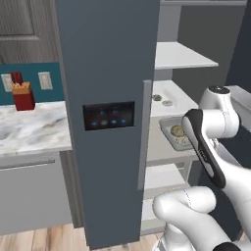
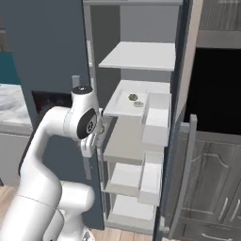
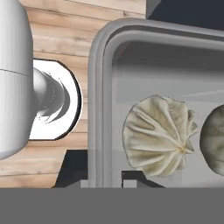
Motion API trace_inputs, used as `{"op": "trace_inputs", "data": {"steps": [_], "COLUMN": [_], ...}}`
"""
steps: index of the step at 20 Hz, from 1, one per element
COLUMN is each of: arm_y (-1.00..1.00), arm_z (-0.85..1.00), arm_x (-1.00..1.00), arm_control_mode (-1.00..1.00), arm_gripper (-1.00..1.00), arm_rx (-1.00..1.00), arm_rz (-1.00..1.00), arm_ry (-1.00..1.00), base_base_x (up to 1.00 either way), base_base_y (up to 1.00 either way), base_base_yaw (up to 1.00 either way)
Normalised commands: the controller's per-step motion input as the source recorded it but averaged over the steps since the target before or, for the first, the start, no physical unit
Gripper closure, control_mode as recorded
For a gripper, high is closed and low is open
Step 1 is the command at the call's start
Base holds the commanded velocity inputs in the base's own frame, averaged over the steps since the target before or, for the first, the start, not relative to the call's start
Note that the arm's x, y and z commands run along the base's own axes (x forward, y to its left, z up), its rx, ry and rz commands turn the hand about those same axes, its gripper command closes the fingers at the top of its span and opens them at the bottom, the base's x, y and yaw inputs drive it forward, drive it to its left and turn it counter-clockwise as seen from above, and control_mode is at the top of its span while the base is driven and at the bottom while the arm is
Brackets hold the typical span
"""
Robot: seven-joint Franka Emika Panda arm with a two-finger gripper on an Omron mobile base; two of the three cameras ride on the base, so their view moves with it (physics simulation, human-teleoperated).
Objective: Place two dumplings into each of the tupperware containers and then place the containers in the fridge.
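My gripper (image 3: 103, 175) is shut on the raised rim of a pale grey tupperware container (image 3: 98, 100). A pale crimped dumpling (image 3: 157, 138) lies inside it, and a darker one (image 3: 215, 140) sits at the right edge. The left base view shows this container (image 1: 169, 128) held in the air in front of the open fridge (image 1: 108, 59), partly hidden behind my forearm. Two more dumplings (image 1: 162, 100) (image 2: 135, 100) rest on the shelf above. The hand (image 2: 94, 136) is in front of the shelves.
The fridge's left door (image 1: 110, 162) with its vertical handle (image 1: 145, 137) stands close to the left of the arm. The right door swings open with white bins (image 2: 157, 117). A marble counter (image 1: 29, 130) with a red box (image 1: 23, 95) is at the left; dark cabinets (image 2: 212, 164) are at the right.
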Motion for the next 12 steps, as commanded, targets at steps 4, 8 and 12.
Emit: {"op": "trace_inputs", "data": {"steps": [4,8,12], "arm_y": [0.0,0.0,0.0], "arm_z": [0.0,0.0,0.0], "arm_x": [0.0,0.0,0.0], "arm_control_mode": [1.0,1.0,1.0], "arm_gripper": [1.0,1.0,1.0], "arm_rx": [0.0,0.0,0.0], "arm_rz": [0.0,0.0,0.0], "arm_ry": [0.0,0.0,0.0], "base_base_x": [0.46,0.21,0.13], "base_base_y": [-0.21,-0.35,-0.39], "base_base_yaw": [0.0,0.0,0.0]}}
